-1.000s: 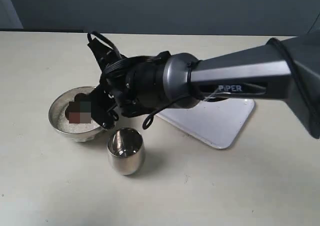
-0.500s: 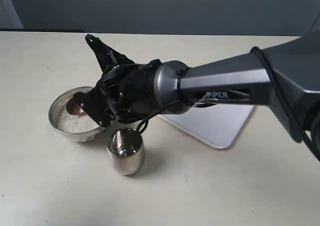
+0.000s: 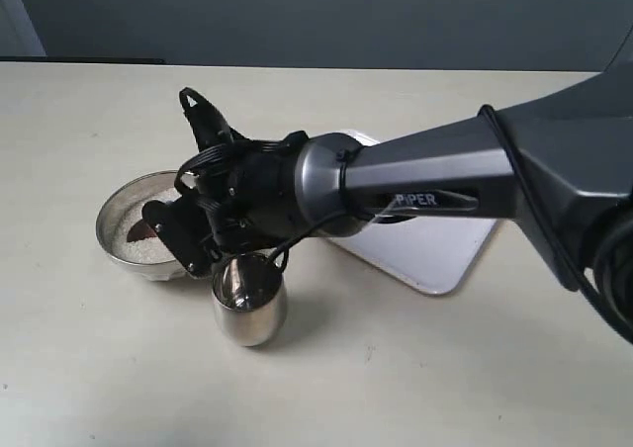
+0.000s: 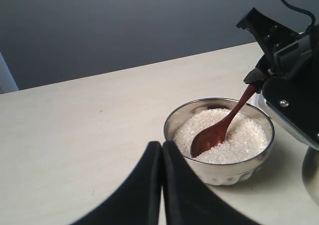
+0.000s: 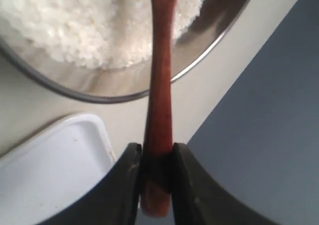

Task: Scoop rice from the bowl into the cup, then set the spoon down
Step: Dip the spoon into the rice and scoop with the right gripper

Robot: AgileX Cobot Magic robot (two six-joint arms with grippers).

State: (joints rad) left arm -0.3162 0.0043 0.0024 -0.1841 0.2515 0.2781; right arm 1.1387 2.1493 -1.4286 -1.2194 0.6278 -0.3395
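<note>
The steel bowl [image 3: 117, 241] [image 4: 219, 168] [image 5: 219, 46] holds a heap of white rice [image 4: 244, 138] [image 3: 132, 244] [image 5: 75, 31]. The red-brown spoon [image 4: 219, 130] [image 5: 159, 85] [image 3: 141, 231] dips its oval end into the rice. My right gripper [image 5: 155, 153] [image 3: 170, 231] is shut on the spoon's handle, reaching across over the bowl's near side. The steel cup [image 3: 247, 299] stands just in front of the bowl, below the right wrist. My left gripper [image 4: 162, 150] is shut on nothing, a short way from the bowl; it does not show in the exterior view.
A white flat tray [image 3: 435, 244] [image 5: 55, 170] lies on the table behind the right arm. The cream table [image 3: 445, 368] ends at a dark wall at the back.
The right gripper has tilted and moved down and toward the cup, dipping the spoon's end lower into the rice. Bowl and cup have stayed put.
</note>
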